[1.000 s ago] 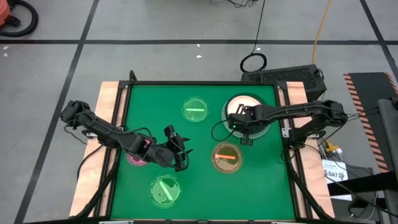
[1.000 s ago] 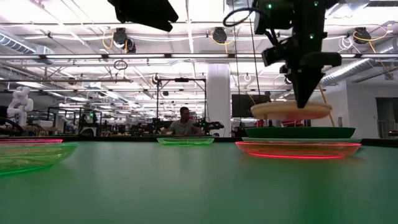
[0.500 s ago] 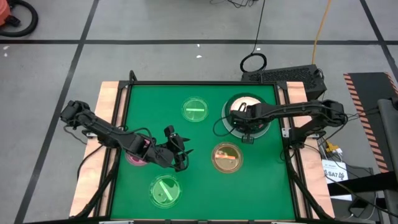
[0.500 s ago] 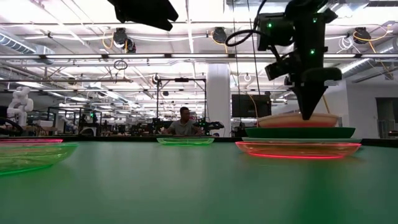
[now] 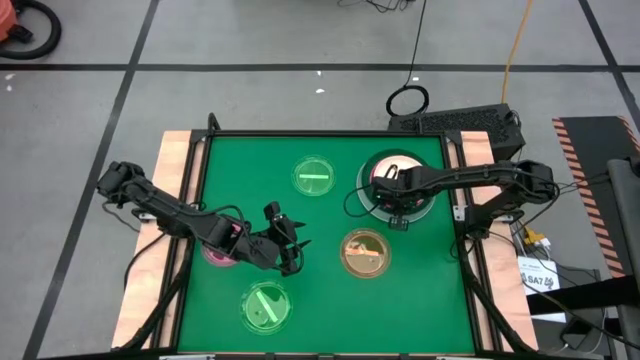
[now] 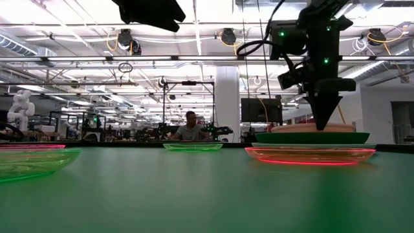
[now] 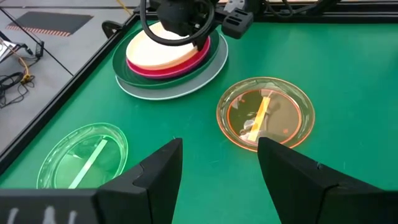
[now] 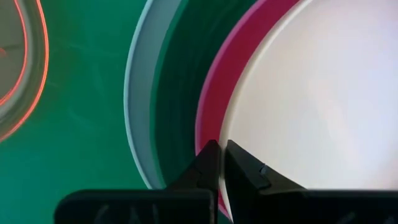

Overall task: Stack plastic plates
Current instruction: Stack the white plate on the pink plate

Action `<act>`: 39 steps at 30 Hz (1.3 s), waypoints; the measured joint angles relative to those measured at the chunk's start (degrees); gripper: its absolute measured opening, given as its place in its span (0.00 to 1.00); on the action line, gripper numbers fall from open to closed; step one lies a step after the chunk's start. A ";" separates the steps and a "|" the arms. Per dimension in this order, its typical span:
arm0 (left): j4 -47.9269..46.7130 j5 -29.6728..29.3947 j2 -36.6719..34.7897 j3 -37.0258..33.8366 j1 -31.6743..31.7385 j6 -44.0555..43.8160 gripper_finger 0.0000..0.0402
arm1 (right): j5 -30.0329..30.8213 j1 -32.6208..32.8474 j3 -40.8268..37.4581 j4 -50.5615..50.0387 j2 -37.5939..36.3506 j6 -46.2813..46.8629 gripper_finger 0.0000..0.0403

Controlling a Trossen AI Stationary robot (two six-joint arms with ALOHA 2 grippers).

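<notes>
On the far-right stack | cream plate [image 7: 163, 45] has come down onto hot-pink plate [image 7: 198, 60] | right gripper [image 8: 219, 163] fingers nearly together at its rim | I release next | left gripper [image 7: 217, 163] waits, spread

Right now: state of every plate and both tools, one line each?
Cream plate: top of the stack, right tool still at its rim.
Pink plate: stacked under the cream one.
Dark-green plate: under the pink.
Pale-blue plate: bottom of the stack.
Amber dish: alone, unstacked.
Far green dish: alone, unstacked.
Near green dish: alone, unstacked.
Pink dish: alone, partly under the left arm.
Right tool: shut.
Left tool: open, empty.
</notes>
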 joint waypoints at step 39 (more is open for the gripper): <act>0.01 0.02 0.00 0.00 0.00 -0.45 0.54 | 18.22 1.36 0.08 -11.59 -7.19 20.20 0.11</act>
